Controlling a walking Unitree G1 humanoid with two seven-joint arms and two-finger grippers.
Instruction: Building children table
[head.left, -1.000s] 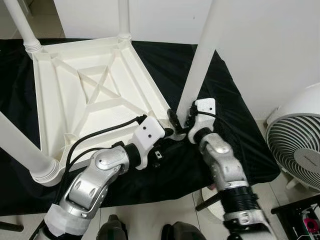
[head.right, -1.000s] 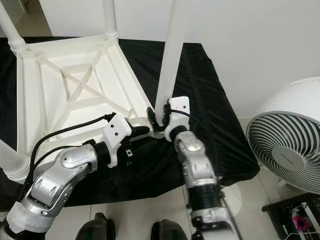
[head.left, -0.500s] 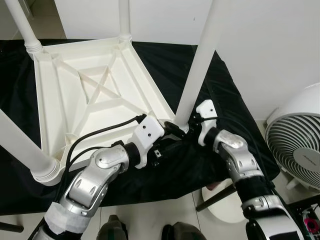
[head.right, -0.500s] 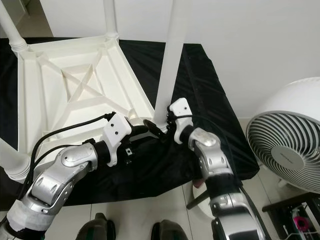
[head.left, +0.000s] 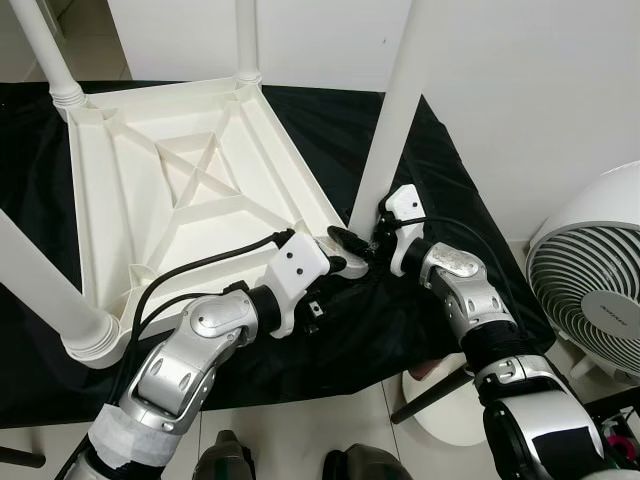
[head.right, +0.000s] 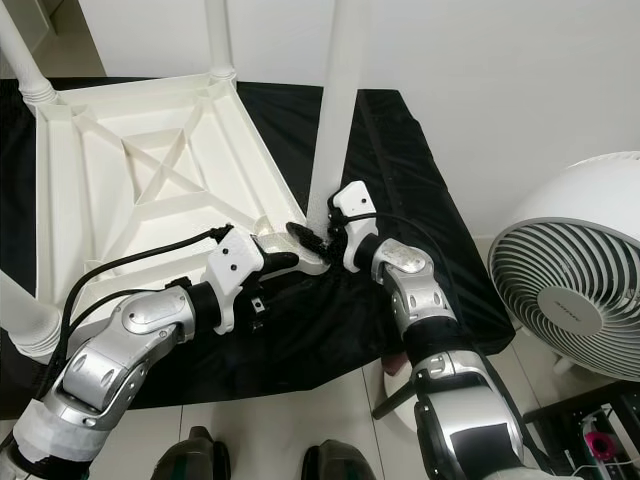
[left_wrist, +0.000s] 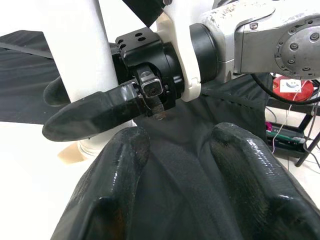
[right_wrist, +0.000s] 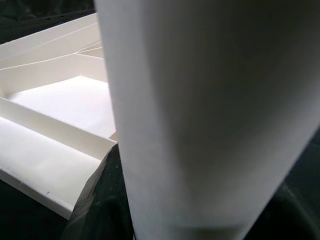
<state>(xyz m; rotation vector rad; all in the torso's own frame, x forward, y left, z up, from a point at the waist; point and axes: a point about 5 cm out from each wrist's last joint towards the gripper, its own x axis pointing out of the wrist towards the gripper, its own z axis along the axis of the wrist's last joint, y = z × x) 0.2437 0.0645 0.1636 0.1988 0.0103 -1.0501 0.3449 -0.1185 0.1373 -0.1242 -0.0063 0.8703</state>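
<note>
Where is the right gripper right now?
In the left eye view the right gripper is at the foot of the white table leg, at the near right corner of the upturned tabletop, just ahead of the left gripper.

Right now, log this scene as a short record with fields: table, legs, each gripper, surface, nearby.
table: white plastic tabletop lying upside down, ribbed underside up
legs: four white legs standing up from its corners; near-right leg being worked on
right gripper: right gripper at the base of that leg, fingers around it
left gripper: left gripper open, at the same corner, just beside the right one
surface: black cloth under the tabletop
nearby: white fan on the floor to the robot's right
</note>
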